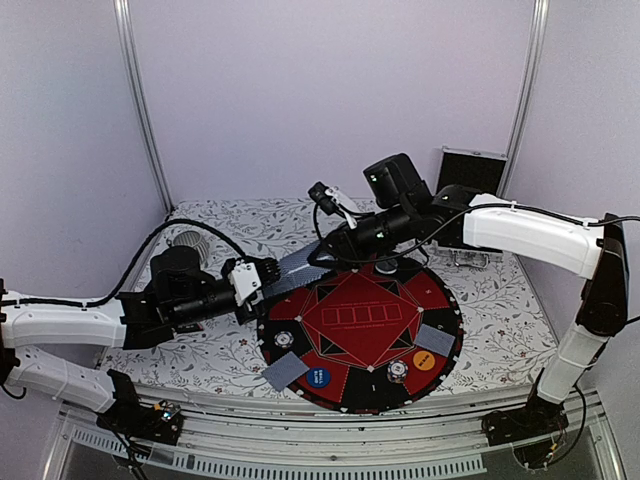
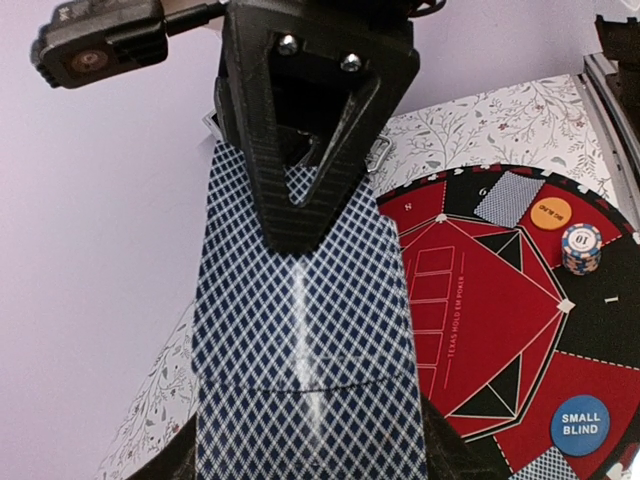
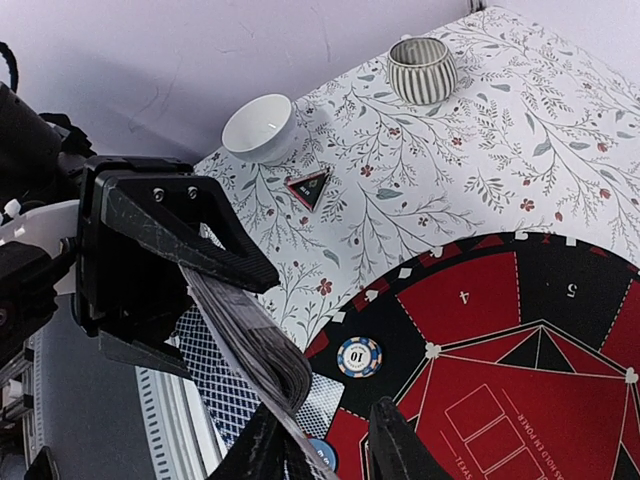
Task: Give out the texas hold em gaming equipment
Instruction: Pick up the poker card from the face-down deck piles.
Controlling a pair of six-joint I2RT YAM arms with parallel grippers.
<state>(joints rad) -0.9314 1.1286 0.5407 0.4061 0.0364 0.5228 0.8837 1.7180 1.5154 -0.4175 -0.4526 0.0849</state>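
My left gripper [image 1: 272,272] grips a deck of playing cards [image 1: 292,266] with blue diamond backs, held over the round poker mat's [image 1: 360,300] left rim. In the left wrist view the deck [image 2: 305,350] hides those jaws. My right gripper [image 1: 322,258] reaches in from the right; one black finger [image 2: 300,150] lies over the top card. In the right wrist view the right gripper [image 3: 330,455] is closing, with the top card's edge [image 3: 300,425] against its left finger. The mat carries two dealt cards [image 1: 284,372] [image 1: 434,338], a blue disc [image 1: 318,378], an orange disc [image 1: 425,361] and chips [image 1: 285,340] [image 1: 398,371].
A ribbed grey cup [image 1: 190,243] stands behind the left arm, and a white bowl [image 3: 262,127] and a small triangular marker [image 3: 308,186] lie near it. The black silver-edged case [image 1: 470,170] stands open at the back right. A floral cloth [image 1: 500,300] covers the table.
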